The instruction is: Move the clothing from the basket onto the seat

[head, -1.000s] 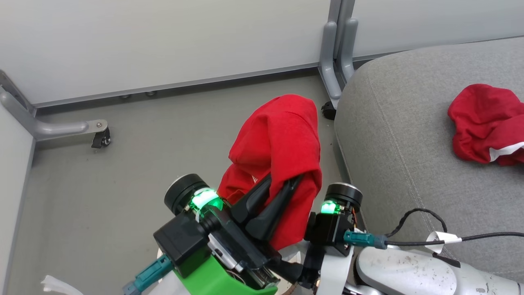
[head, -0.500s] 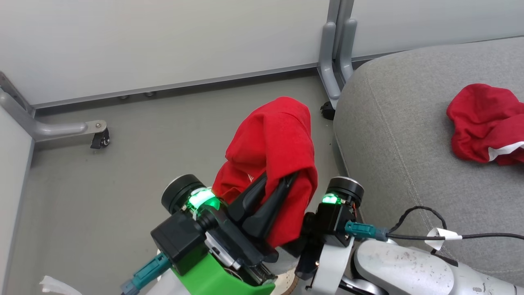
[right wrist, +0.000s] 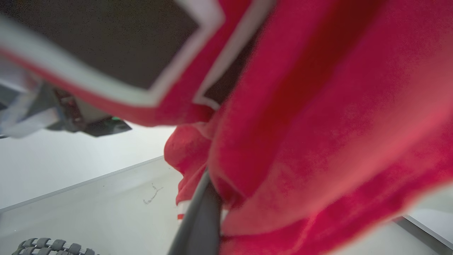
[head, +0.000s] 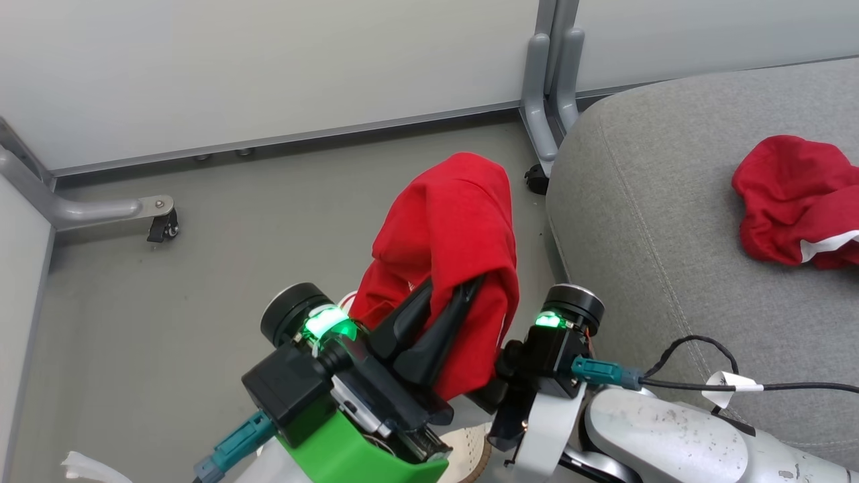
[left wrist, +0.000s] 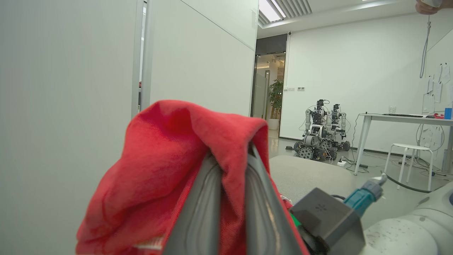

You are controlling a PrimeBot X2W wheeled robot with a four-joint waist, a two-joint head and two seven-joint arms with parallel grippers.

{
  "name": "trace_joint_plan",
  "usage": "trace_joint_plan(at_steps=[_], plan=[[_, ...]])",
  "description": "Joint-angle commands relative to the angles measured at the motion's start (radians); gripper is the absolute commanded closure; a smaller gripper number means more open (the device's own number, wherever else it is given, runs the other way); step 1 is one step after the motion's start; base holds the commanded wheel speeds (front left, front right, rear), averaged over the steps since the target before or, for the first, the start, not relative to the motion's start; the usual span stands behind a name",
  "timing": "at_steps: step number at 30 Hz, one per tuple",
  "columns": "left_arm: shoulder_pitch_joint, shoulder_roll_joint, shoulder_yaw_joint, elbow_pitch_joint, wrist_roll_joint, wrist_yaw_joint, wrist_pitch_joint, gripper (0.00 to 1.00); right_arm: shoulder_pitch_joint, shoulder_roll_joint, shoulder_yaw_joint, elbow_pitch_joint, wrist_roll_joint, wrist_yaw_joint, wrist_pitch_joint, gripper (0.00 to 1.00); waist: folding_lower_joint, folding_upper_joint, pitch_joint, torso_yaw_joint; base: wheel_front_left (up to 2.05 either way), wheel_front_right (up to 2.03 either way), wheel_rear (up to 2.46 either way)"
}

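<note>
Grey floor point(head: 201, 302) lies below my left gripper point(head: 451, 288), clamped on a bunched fold of the soft, light jersey point(head: 456, 221); my right gripper point(right wrist: 207, 212), I cannot tell.

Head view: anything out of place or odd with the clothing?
Nothing spilled or damaged. The red jersey hangs bunched like a hood over the left claw, above the floor beside the seat; red shorts lie crumpled on it.

The blurred jersey point(right wrist: 318, 124) hides most of the right hand point(right wrist: 201, 219); shorts point(head: 785, 194) run offscreen.
</note>
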Motion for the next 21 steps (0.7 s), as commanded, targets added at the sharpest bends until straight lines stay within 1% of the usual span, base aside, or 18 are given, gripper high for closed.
trace_joint_plan(at_steps=[1, 5, 8, 13, 14, 15, 16, 21], plan=[[0.01, 0.0, 0.008, 0.001, 0.002, -0.004, -0.001, 1.0, 0.01, 0.002, -0.005, -0.001, -0.006, -0.001, 0.0, 1.0, 0.0, 0.0, 0.0, 0.001, 0.0, 0.0, 0.0], [0.014, -0.001, 0.012, 0.002, 0.003, -0.004, -0.001, 1.0, 0.018, 0.0, -0.03, -0.002, -0.013, -0.001, 0.0, 1.0, 0.0, 0.0, -0.002, 0.001, 0.0, 0.0, 0.0], [0.016, -0.001, 0.012, 0.002, 0.006, -0.004, 0.0, 1.0, 0.036, 0.005, -0.07, -0.005, -0.021, -0.001, 0.0, 1.0, 0.0, 0.0, -0.003, 0.001, 0.0, 0.0, 0.0], [0.022, -0.006, 0.02, 0.002, 0.011, -0.004, 0.0, 1.0, 0.074, 0.015, -0.171, -0.008, -0.045, -0.002, 0.0, 1.0, 0.0, 0.0, -0.003, -0.001, 0.0, 0.0, 0.0], [0.023, -0.008, 0.024, 0.003, 0.014, -0.004, 0.0, 0.58, 0.084, 0.019, -0.19, -0.01, -0.047, -0.001, 0.0, 1.0, 0.0, 0.0, -0.002, -0.001, 0.0, 0.0, 0.0], [0.024, -0.011, 0.029, 0.005, 0.014, -0.004, 0.0, 0.09, 0.096, 0.025, -0.216, -0.014, -0.052, -0.001, 0.0, 1.0, 0.0, 0.0, -0.002, -0.002, 0.0, 0.0, 0.0], [0.025, -0.013, 0.031, 0.006, 0.015, -0.004, 0.0, 0.0, 0.104, 0.028, -0.237, -0.017, -0.056, -0.001, 0.0, 1.0, 0.0, 0.0, -0.002, -0.002, 0.0, 0.0, 0.0], [0.033, -0.013, 0.042, 0.018, 0.015, -0.004, 0.0, 0.0, 0.154, 0.044, -0.33, -0.036, -0.082, -0.001, 0.0, 1.0, 0.0, 0.0, -0.001, -0.006, 0.0, 0.0, 0.0]])
